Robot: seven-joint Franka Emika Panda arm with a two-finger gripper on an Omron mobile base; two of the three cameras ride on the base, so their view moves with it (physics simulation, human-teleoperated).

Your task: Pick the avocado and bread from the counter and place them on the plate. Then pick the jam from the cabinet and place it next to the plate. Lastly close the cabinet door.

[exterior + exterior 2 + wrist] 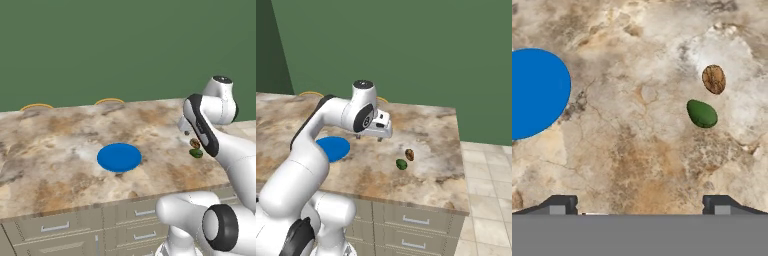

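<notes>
- A beige-and-brown marbled stone counter (60,135) is seen spanning the working area, with paler and darker veined patches across its top.
- Beige drawers (416,220) with horizontal silver bar handles are fitted beneath the counter's front edge.
- A plain dark green wall (100,45) is found behind the counter, and pale floor tiles (486,180) are seen to the right of the counter's end in the right base view.
- Two yellowish curved rims (36,106) are partly visible at the counter's far edge; what they belong to cannot be told.
- A flat blue plate (119,157) lies on the counter with nothing on it; in the hand view it is cut by the left edge.
- The avocado (401,164) rests on the counter well apart from the plate, toward the counter's right end.
- The bread (409,154) lies just beside the avocado, on the side nearer the wall; whether the two touch cannot be told from the base views, but a narrow gap is shown in the hand view.
- The gripper (369,137) is held above the counter, between the plate and the two food items, pointing downward.
- In the hand view the two fingertips (562,204) are seen set wide apart, with nothing between them; the pincer is spread and holds nothing.
- The white arm is seen bent over the counter's front edge.
</notes>
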